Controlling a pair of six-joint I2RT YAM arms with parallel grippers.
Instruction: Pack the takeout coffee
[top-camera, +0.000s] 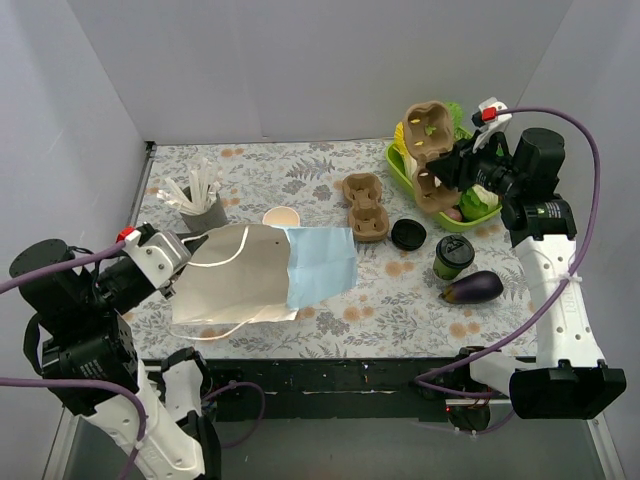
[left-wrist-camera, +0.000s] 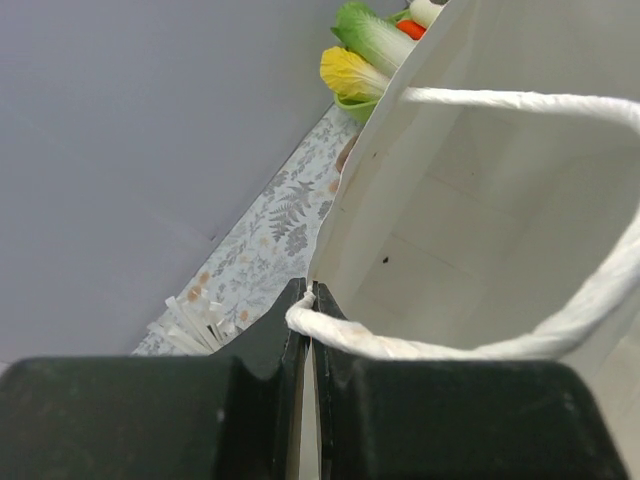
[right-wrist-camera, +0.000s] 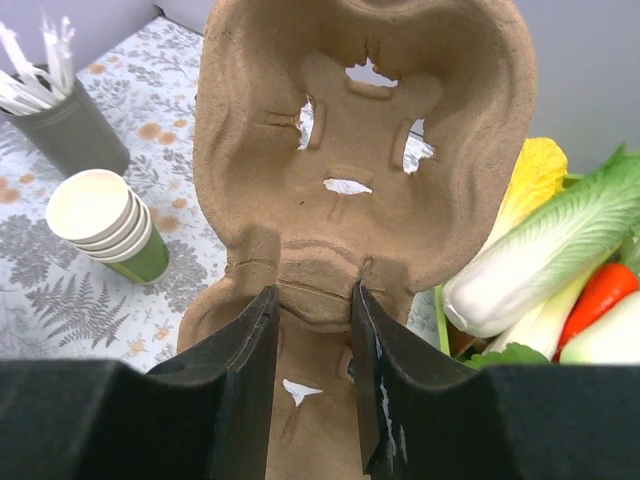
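Observation:
The takeout coffee (top-camera: 453, 257), a cream and green cup with a black lid, stands on the table right of centre, untouched. My right gripper (top-camera: 450, 172) (right-wrist-camera: 313, 300) is shut on the middle ridge of a brown pulp cup carrier (top-camera: 430, 150) (right-wrist-camera: 340, 150), held up on end above the back right of the table. A white paper bag (top-camera: 235, 275) (left-wrist-camera: 480, 230) is held up in the air at the left. My left gripper (top-camera: 178, 245) (left-wrist-camera: 308, 300) is shut on its rim where the white rope handle (left-wrist-camera: 520, 100) is attached.
A second carrier (top-camera: 365, 205) lies mid-table beside a loose black lid (top-camera: 408, 234). Lidless cups (top-camera: 282, 217) (right-wrist-camera: 105, 225) are stacked behind the bag. A stirrer holder (top-camera: 200, 200) stands back left. A green vegetable tray (top-camera: 398, 168) sits under the raised carrier, an eggplant (top-camera: 472, 288) near the coffee.

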